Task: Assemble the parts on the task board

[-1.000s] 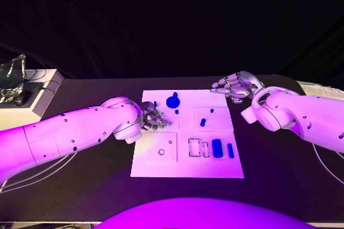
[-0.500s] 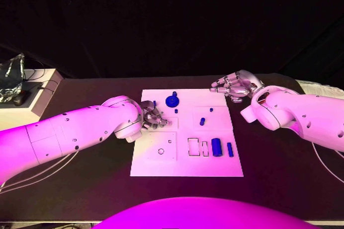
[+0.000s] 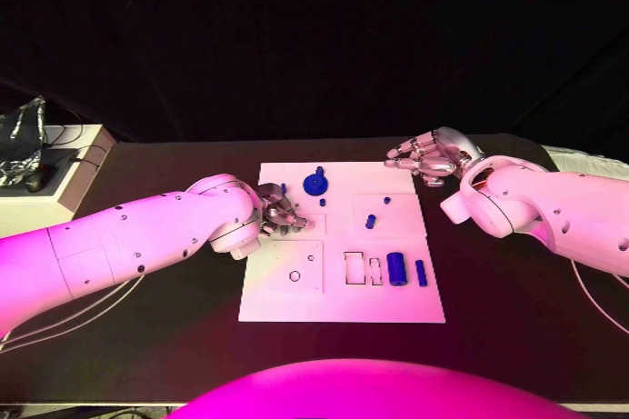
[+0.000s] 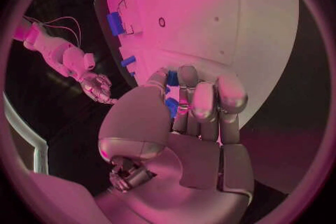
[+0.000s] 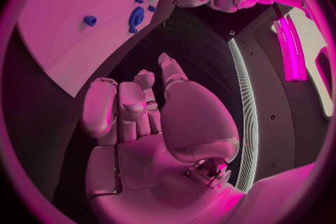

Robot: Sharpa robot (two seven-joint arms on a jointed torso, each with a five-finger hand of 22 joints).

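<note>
Board (image 3: 344, 296) lies flat mid-worktop (image 3: 157, 346), long side running away from the robot. Parts on it: round knob (image 3: 316, 184) near the far edge, small peg (image 3: 371, 223) mid-board, thick cylinder (image 3: 396, 264) and thin bar (image 3: 422, 273) side by side at the near right, just beside two outlined slots (image 3: 364, 269). A small ring hole (image 3: 295, 276) sits in the near-left panel.

Left hand (image 3: 279, 212) is over the board's left edge, fingers curled in together; the left wrist view shows a small blue part (image 4: 171, 105) between thumb and fingers (image 4: 203, 102), so it looks pinched (contact itself is partly hidden, so probably held rather than certain). That part is just above the board surface, near the knob and the peg.

Right hand (image 3: 427, 157) hovers off the board's far right corner, over bare worktop, fingers loosely bent and apart, holding nothing; its palm is empty in the right wrist view (image 5: 150, 123).

White box (image 3: 46, 178) with a crumpled foil bag (image 3: 18, 144) sits at the worktop's far left.
</note>
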